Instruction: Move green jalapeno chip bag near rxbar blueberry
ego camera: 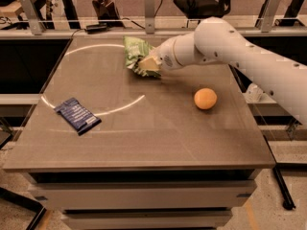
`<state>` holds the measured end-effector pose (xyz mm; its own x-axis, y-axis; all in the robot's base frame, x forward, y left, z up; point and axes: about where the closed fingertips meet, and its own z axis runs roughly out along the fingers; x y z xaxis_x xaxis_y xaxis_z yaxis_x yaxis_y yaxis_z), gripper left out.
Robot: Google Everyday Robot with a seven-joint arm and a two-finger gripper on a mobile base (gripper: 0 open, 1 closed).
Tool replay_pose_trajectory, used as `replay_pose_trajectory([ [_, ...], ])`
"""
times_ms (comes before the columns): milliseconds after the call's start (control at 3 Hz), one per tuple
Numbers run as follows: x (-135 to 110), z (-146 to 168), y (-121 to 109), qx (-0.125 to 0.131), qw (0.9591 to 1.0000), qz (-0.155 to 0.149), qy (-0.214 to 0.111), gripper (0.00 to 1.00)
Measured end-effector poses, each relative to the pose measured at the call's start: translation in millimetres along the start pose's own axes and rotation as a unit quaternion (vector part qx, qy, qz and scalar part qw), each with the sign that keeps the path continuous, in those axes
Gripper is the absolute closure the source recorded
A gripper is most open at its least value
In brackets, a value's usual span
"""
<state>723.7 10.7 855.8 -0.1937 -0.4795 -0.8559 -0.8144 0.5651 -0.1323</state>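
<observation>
The green jalapeno chip bag [135, 51] lies at the back middle of the table, crumpled, green and white. My gripper [148, 64] reaches in from the right on the white arm and rests against the bag's right lower part, covering some of it. The rxbar blueberry [76, 115], a flat dark blue wrapper with a pale patch, lies near the table's left front, well apart from the bag and the gripper.
An orange ball [205, 98] sits right of the table's middle, below the arm [230, 47]. The brown table [144, 138] has a rail with posts [149, 6] behind it. A black device [97, 28] lies at the back edge.
</observation>
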Motion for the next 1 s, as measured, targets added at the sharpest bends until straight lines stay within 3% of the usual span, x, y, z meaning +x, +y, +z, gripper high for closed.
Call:
replay_pose_trajectory([
  [333, -21, -13, 10, -0.077, 0.9955, -0.009, -0.054, 1.0],
  [667, -43, -33, 42, -0.15, 0.9852, -0.052, -0.064, 1.0],
  [1000, -58, -53, 76, -0.211, 0.9709, -0.107, -0.037, 1.0],
])
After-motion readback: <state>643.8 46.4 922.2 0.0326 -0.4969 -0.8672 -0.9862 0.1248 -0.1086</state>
